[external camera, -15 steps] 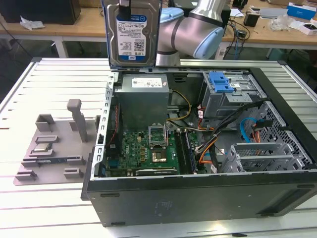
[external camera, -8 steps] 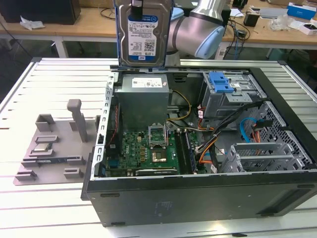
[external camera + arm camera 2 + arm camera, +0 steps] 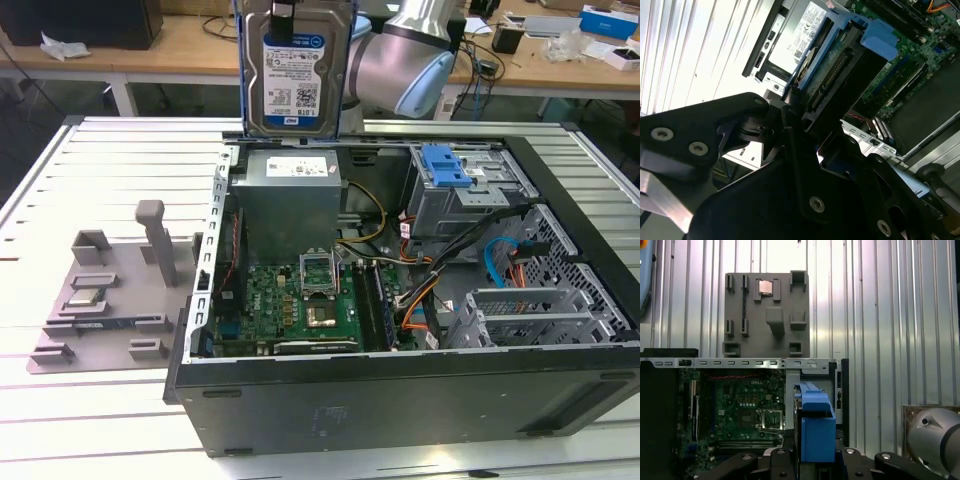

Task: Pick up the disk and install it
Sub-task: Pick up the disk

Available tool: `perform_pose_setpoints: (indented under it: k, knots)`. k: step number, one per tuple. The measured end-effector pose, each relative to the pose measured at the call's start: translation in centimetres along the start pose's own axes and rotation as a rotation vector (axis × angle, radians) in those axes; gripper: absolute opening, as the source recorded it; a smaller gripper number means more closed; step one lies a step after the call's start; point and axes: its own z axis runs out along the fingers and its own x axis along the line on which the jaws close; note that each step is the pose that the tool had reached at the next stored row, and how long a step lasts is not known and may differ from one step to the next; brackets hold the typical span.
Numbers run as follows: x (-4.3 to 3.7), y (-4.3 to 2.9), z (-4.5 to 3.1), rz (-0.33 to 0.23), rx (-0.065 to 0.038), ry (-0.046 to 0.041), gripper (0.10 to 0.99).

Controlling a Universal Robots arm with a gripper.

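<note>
Ribbed metal tabletop (image 3: 100,170) bears an open computer case (image 3: 400,400), above whose far edge the pincer (image 3: 815,452) clamps the disk (image 3: 297,70) upright by its flat faces, a sound hold for a likely stiff, dense, shock-sensitive slab.

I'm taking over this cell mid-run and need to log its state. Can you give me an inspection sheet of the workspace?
Surface: slatted metal table, carrying an open computer case and a grey fixture tray.
Job's things: the disk is held upright in the air over the case's far side, label towards the exterior camera; not installed.
Clutter: small square chip on the tray; blue clip on the drive cage.
Grippers: gripper shut on the disk.
Cables: blue cable with orange and black leads inside the case.
Surroundings: wooden benches behind, with loose items.
</note>
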Motion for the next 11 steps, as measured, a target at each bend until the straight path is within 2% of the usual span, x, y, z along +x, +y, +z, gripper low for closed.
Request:
perform_pose_setpoints:
  k: [11]
  knots:
    - [2.56, 0.01, -0.07, 0.0, 0.0, 0.0, 0.365]
